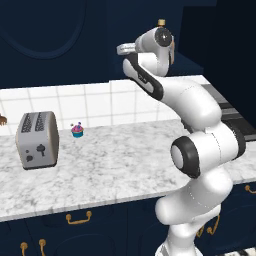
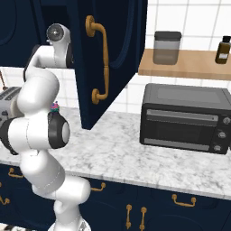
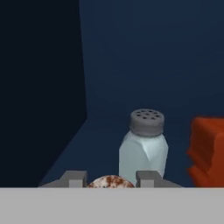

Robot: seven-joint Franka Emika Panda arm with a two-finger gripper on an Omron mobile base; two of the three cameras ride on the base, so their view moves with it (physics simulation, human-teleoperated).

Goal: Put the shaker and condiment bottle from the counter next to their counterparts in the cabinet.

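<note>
The condiment bottle (image 3: 110, 182) is seated between the two fingertips of the gripper (image 3: 110, 180). The hand view shows only its round pale top, speckled red-brown. The jaws stand close against either side of that top and are grasping it. In the left base view a narrow peach-orange strip of the condiment bottle (image 1: 172, 52) shows just past the wrist, high up at the dark cabinet.

Directly ahead of the jaws, slightly toward the right fingertip, the pale grey-blue shaker (image 3: 143, 151) stands upright on the dark shelf with its perforated grey cap uppermost. It is near the held bottle; whether they touch cannot be determined. Further out on the right-finger side is the bright orange-red bottle (image 3: 208, 151), cut off by the picture edge and just beside the pale shaker. The navy back wall of the cabinet (image 3: 131, 52) lies beyond both, with a darker side wall off the left finger.

The open cabinet door (image 2: 113, 63), with its brass handle (image 2: 101, 58), hangs beside the raised arm. Well below the jaws lies the counter (image 1: 125, 165), carrying a toaster (image 1: 37, 140), a small cupcake (image 1: 77, 130) and a black toaster oven (image 2: 182, 117). Above the oven, a wooden shelf (image 2: 189, 67) holds a jar (image 2: 167, 47) and a dark bottle (image 2: 222, 49).
</note>
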